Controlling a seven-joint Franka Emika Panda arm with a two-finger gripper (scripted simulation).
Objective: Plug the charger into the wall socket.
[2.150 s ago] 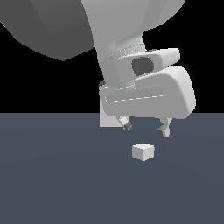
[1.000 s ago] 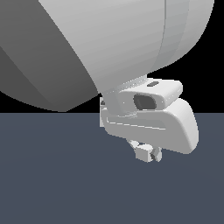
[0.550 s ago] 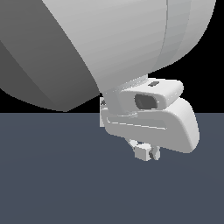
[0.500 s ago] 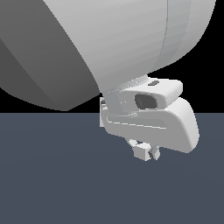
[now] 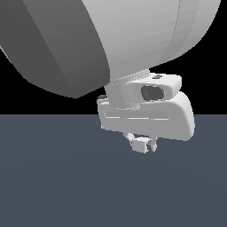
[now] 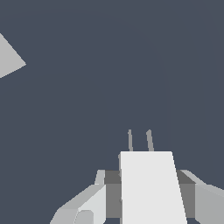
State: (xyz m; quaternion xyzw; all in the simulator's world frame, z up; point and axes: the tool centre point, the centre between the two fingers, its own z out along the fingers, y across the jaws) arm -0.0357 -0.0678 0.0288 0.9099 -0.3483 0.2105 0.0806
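The charger is a small white-grey cube held between my gripper's short fingers, just above the dark floor. The gripper is shut on it. In the wrist view the charger fills the space between the two fingers, and two thin grey prongs stick out of its front face. A light-grey flat corner at the picture's edge seems to be the wall socket; its holes do not show. In the exterior view the socket is hidden.
The big grey-white arm body fills the upper part of the exterior view and hides what lies behind it. A flat dark blue-grey floor spreads under the gripper.
The gripper came down over the cube on the floor and shut on it. Over the last second the held cube has risen a little and shifted slightly to the exterior view's left.
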